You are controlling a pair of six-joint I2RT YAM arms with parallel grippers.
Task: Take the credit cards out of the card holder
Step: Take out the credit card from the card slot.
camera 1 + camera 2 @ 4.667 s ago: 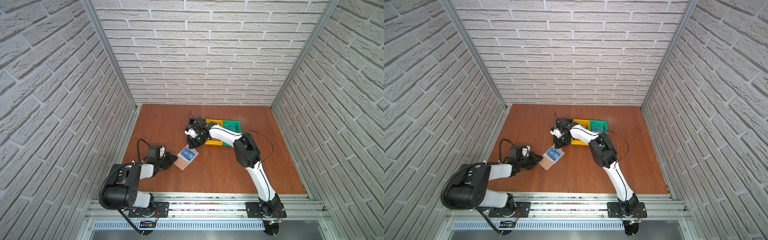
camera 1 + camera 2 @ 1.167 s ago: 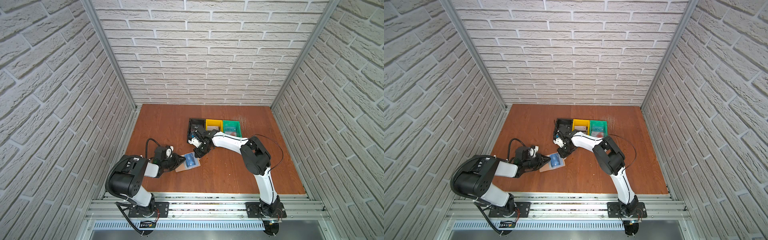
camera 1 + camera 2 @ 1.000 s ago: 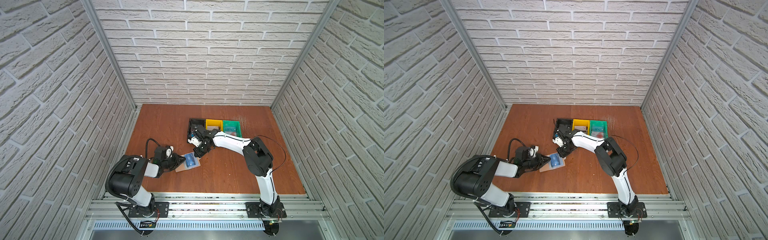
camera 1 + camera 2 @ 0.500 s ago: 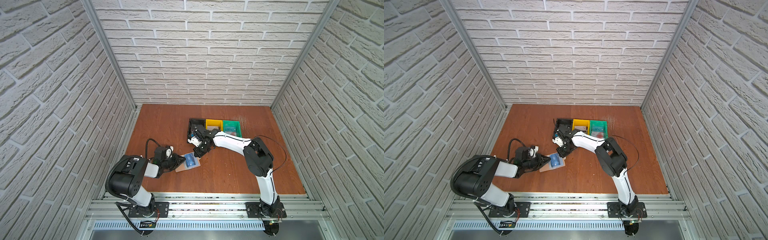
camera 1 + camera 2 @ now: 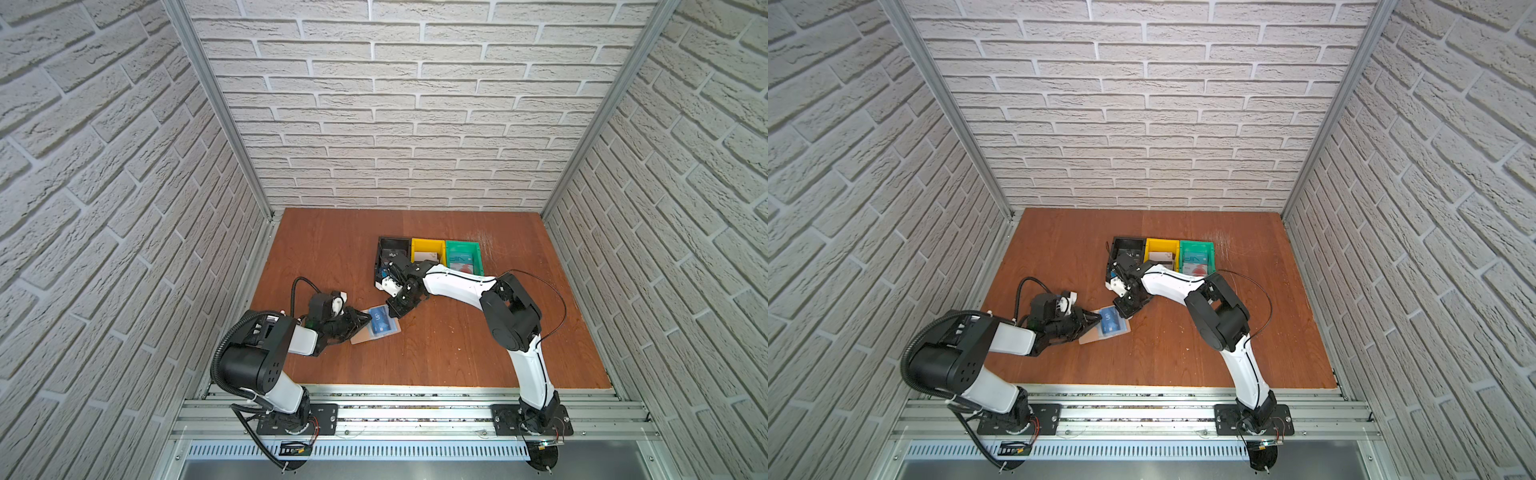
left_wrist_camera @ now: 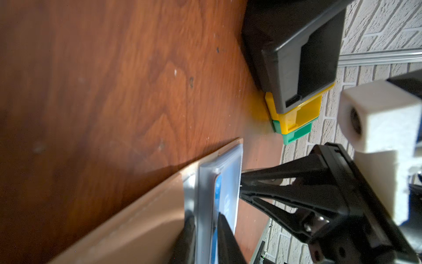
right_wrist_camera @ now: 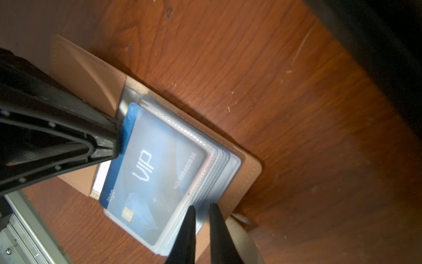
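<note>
card holder (image 7: pixel 86 75) lies open on table (image 5: pixel 436 345) between both arms. left gripper (image 6: pixel 204 219) pinched narrow on blue vip card (image 7: pixel 155 164) jutting from top sleeve; right gripper (image 7: pixel 201 208) nipped narrow on sleeves' opposite edge

Swung right pincer (image 5: pixel 393 312) from the bins (image 5: pixel 428 241) toward 5 o'clock onto the card holder (image 5: pixel 360 337); closed left pincer (image 5: pixel 367 318) on its blue credit card (image 5: pixel 380 325).

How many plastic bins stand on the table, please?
3. They stand side by side in one row: the black bin at one end, the yellow bin in the middle, the green bin at the other end. None seems hidden.
</note>
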